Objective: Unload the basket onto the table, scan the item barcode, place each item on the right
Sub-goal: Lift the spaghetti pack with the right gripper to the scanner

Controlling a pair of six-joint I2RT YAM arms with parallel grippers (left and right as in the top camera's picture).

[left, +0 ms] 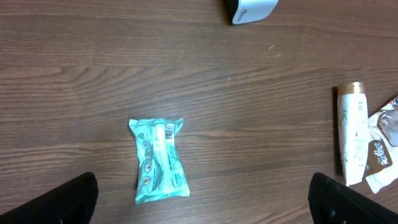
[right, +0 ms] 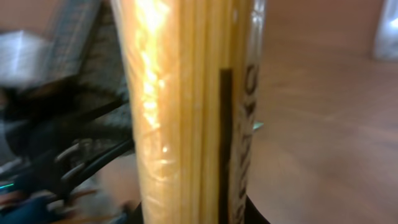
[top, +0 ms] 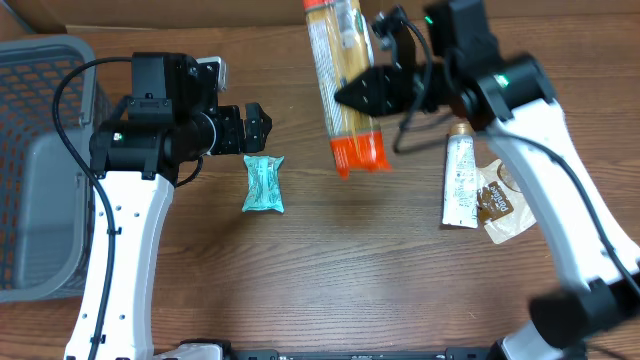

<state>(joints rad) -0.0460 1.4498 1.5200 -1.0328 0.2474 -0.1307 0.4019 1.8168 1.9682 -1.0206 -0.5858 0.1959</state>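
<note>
A long clear pack of spaghetti (top: 345,80) with an orange end is held up above the table, and my right gripper (top: 375,92) is shut on its side. In the right wrist view the spaghetti pack (right: 186,112) fills the middle, upright between the dark fingers (right: 256,218). A small teal packet (top: 264,184) lies flat on the wood. My left gripper (top: 255,127) hovers just behind it, open and holding nothing. The left wrist view shows the teal packet (left: 160,160) ahead of the wide-apart fingertips (left: 62,202).
A white tube (top: 459,180) and a brown pouch (top: 497,200) lie side by side at the right. A grey mesh basket (top: 40,150) stands at the left edge. A small white device (left: 250,9) sits at the far side of the table.
</note>
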